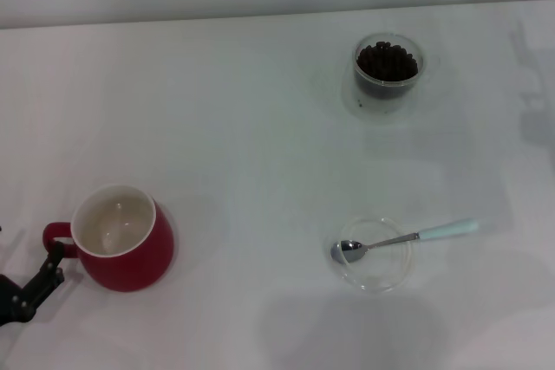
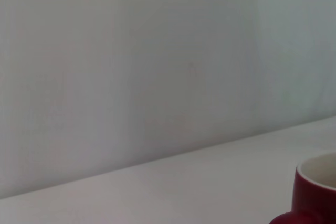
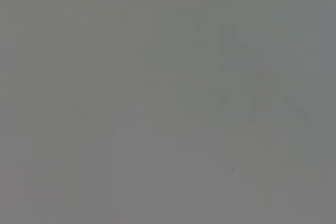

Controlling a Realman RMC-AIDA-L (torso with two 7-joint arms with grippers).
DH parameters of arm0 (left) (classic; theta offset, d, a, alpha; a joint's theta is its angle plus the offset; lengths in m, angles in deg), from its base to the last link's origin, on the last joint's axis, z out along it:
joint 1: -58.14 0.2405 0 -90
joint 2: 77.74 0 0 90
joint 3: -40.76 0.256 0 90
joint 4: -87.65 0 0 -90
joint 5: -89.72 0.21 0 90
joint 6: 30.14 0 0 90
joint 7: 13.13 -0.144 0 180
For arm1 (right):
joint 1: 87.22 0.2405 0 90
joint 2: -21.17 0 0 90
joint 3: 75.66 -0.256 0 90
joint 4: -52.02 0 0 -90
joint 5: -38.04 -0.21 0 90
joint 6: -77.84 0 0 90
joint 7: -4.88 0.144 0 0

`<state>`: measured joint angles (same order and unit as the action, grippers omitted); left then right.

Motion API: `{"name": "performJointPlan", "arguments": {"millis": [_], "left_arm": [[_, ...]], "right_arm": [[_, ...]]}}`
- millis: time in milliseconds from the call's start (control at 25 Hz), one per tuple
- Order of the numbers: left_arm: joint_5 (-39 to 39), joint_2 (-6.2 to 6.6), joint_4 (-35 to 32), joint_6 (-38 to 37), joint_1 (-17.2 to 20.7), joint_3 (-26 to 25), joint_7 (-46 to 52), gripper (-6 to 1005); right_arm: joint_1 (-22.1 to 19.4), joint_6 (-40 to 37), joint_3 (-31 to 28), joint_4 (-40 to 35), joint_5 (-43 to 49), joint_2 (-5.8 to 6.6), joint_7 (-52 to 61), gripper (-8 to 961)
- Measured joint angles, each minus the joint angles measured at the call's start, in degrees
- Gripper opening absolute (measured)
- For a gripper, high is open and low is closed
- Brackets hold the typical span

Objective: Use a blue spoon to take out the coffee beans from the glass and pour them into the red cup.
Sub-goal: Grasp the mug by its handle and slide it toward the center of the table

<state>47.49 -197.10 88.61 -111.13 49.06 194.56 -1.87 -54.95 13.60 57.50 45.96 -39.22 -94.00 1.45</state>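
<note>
Resting on the white desk, the squat red ceramic cup with its white inside stood at the near left in the head view, its small red loop handle turned toward the left edge. The left tool, a dark jointed part reaching in from the lower left corner, sat right at that handle; whether it touched the handle could not be told, but it was fully open and not gripping it. The left wrist view caught only a corner of the red cup against the pale desk and wall. At the far right of the desk stood the small clear glass tumbler, upright and filled with dark brown coffee beans, well apart from the cup. Nearer the robot on the right side lay a shallow clear glass dish, and across it rested the small teaspoon with a shiny metal bowl and pale blue handle: its bowl lay inside the dish, and its handle ran out over the rim toward the right. The right tool was not seen in any view; the right wrist view showed only a flat grey field.
</note>
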Motion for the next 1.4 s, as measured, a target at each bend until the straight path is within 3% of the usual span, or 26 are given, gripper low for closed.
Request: {"name": "performJointPlan", "arguments": {"millis": [960,1400], "left_arm": [[-0.29,-0.09,-2.72,3.30,-1.47,-0.24,-5.16,875],[0.78,-0.07,-2.75,4.41,-1.47,-0.05,-5.19,805]], "right_arm": [[0.01,0.00,0.09,-0.17,0.00,-0.13,0.00,798],[0.16,-0.02,0.09,-0.02,0.00,-0.05,0.00,797]]}}
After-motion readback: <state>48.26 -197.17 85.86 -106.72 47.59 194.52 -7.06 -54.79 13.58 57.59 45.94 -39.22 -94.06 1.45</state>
